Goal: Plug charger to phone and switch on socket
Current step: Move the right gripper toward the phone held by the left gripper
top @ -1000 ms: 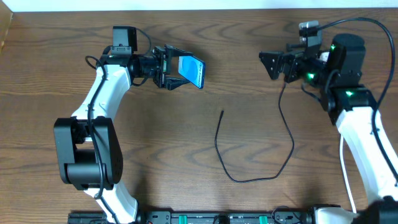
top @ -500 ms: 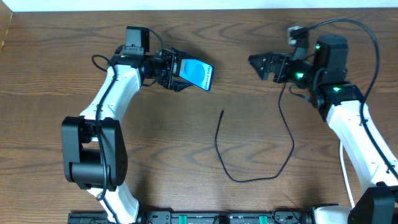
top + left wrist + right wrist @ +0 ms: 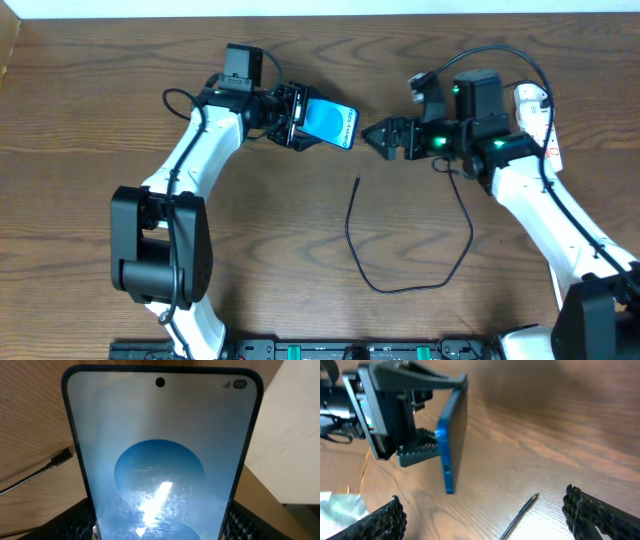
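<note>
phone [image 3: 332, 124] clamped edge-on in left gripper [image 3: 300, 121], right gripper [image 3: 376, 137] spread wide and empty, just beside phone, charger [image 3: 349, 222] lying loose on surface [image 3: 100, 120]

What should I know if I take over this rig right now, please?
Left gripper: shut on the phone, held up on edge.
Right gripper: open, empty, facing the phone.
Charger: lying loose on the table, its tip free, near the right gripper.
Socket: at the far right, behind the right arm.
Done: phone picked up.
To do: grasp tip, plug in, switch socket on.
</note>
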{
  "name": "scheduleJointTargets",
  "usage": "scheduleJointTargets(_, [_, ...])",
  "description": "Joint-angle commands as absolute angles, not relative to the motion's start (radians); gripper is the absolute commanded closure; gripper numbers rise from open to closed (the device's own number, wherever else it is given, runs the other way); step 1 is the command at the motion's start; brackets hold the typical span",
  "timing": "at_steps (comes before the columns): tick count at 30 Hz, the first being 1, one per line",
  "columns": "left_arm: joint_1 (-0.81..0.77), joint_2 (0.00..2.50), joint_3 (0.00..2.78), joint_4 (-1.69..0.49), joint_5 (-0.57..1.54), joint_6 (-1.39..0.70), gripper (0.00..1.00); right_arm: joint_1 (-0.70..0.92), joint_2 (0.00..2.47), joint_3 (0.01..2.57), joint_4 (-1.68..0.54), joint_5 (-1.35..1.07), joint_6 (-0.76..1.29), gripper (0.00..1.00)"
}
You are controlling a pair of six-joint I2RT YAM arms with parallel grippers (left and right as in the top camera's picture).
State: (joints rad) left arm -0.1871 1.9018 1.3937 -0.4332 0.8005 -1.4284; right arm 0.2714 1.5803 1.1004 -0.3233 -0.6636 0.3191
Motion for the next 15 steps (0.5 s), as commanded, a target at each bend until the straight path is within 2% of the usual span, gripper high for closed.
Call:
scheduleJointTargets(1, [-0.213, 1.872, 1.406, -0.428, 0.756, -1.462, 0.93, 0.295, 1.596, 1.12, -0.325, -0.687, 0.289, 0.01])
scheduleJointTargets(15, [-0.314, 1.872, 1.406, -0.423, 0.746, -1.604, 0.93, 0.305, 1.63, 1.12, -0.329, -0.652, 0.283, 0.03])
